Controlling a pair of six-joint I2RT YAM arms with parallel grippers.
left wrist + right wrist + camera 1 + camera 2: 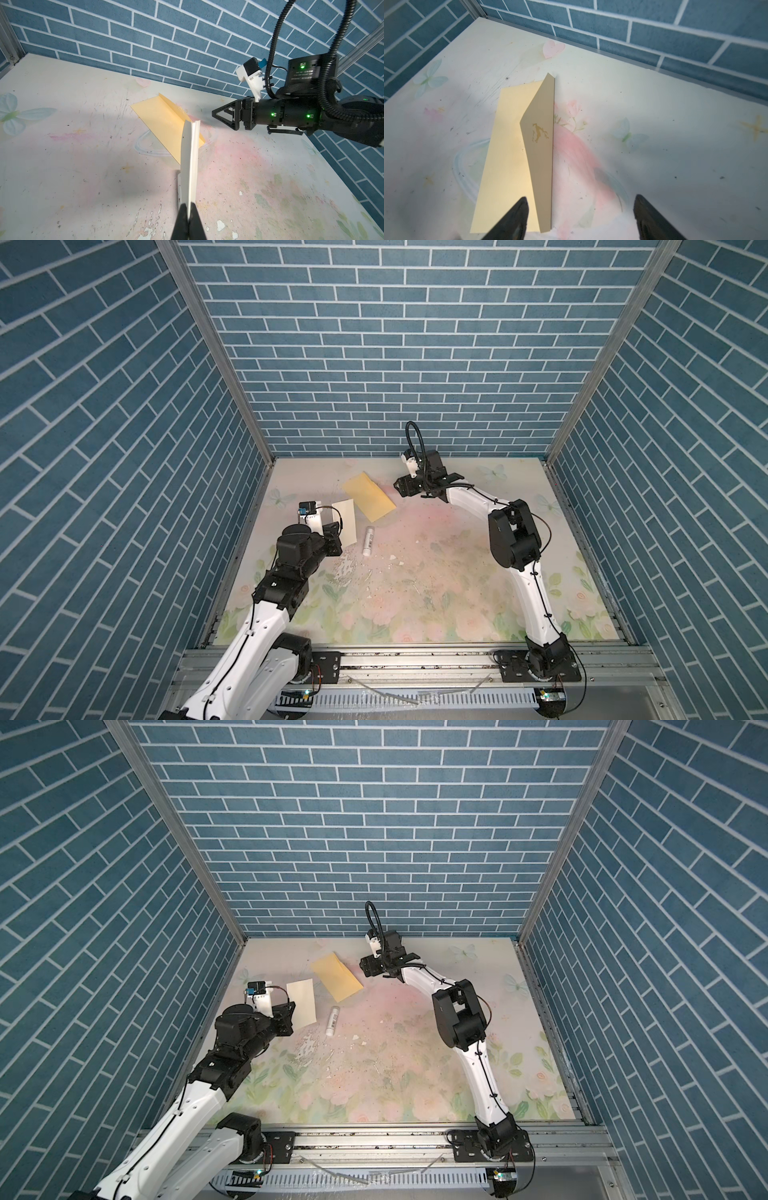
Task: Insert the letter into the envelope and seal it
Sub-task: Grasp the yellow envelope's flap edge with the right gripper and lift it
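Letter [190, 158], folded and pale, is pinched edge-on in the clenched left gripper [188, 216], just beside the envelope [368, 497]. Right gripper [581, 198] hangs spread wide at one end of the envelope, grasping nothing; whether it touches is unclear. The letter's print cannot be made out. The envelope lies flap half raised on a scuffed floral table [457, 572] inside blue brick walls [374, 344].

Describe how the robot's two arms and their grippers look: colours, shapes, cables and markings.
Both the left arm and right arm have white links, bulky black joints and thin black cables clipped along them. The left gripper and right gripper have black, tapering jaws. A ribbed black hose loops over the right wrist, where small green lights glow.
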